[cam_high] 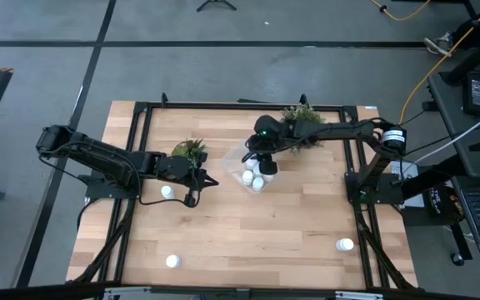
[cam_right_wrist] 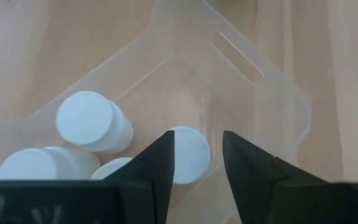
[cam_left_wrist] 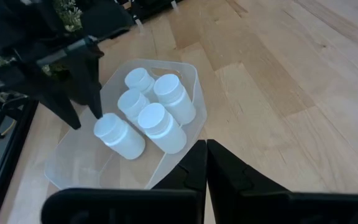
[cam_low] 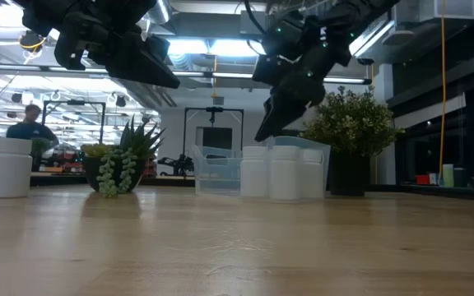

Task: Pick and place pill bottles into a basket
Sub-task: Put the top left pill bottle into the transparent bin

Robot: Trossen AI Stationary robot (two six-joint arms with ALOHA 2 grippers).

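The clear plastic basket (cam_high: 242, 158) stands mid-table with several white pill bottles (cam_left_wrist: 157, 109) upright inside it. My right gripper (cam_high: 261, 160) hangs open just above the basket; in its wrist view one bottle's cap (cam_right_wrist: 190, 155) shows below the gap between its fingers (cam_right_wrist: 197, 163), which touch nothing. Left of the basket, above the table, is my left gripper (cam_high: 208, 180), shut and empty, its closed fingertips (cam_left_wrist: 206, 163) pointing toward the basket. Three more pill bottles stand on the table: one under the left arm (cam_high: 167, 192), one at near left (cam_high: 172, 261), one at near right (cam_high: 345, 245).
A small succulent plant (cam_high: 190, 151) stands by the left arm's wrist, and a bushy potted plant (cam_high: 301, 117) stands behind the right arm at the far side. A black frame (cam_high: 144, 108) rims the table. Bare wood (cam_high: 257, 233) lies on the near side.
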